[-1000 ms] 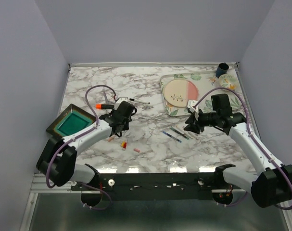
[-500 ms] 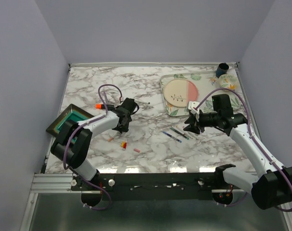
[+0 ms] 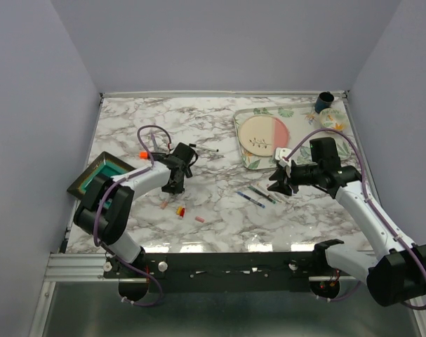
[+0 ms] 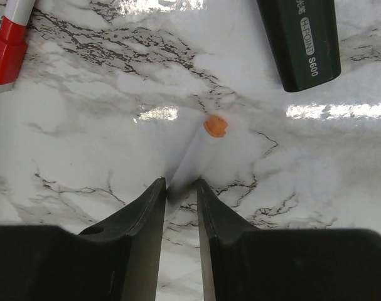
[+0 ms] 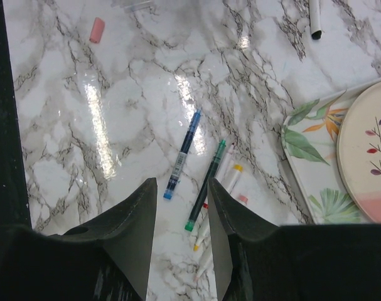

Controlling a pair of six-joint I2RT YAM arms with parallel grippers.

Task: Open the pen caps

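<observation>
From the top camera I see the left tool [image 3: 173, 185] low over the marble worktop [image 3: 220, 119], left of centre. An orange cap [image 3: 143, 153] lies just beyond its arm, near the teal dish [image 3: 100, 177]. Loose red and yellow caps [image 3: 179, 210] and a pink cap [image 3: 198, 219] lie on the near side of that tool. The right tool [image 3: 276, 185] hangs over a cluster of slim pens [image 3: 258, 196], just in front of the patterned tray [image 3: 242, 147] that carries a plate [image 3: 263, 135]

On the left wrist camera the jaws stand narrow, closed in on a slim white pen [image 4: 193, 157]. It sticks out from between them, blurred, and its orange end [image 4: 216, 126] points at the worktop; I cannot tell whether that end is a cap. A red cap [image 4: 4, 58] sits on a pen at the upper left, and a black highlighter [image 4: 300, 37] lies at the upper right

On the right wrist camera the jaws stand partly apart with nothing between them. Below them lie a blue pen [image 5: 184, 153] and a green pen [image 5: 206, 185] side by side, with paler pens just beyond and the tray's edge to the right. The pink cap lies far off at the upper left
</observation>
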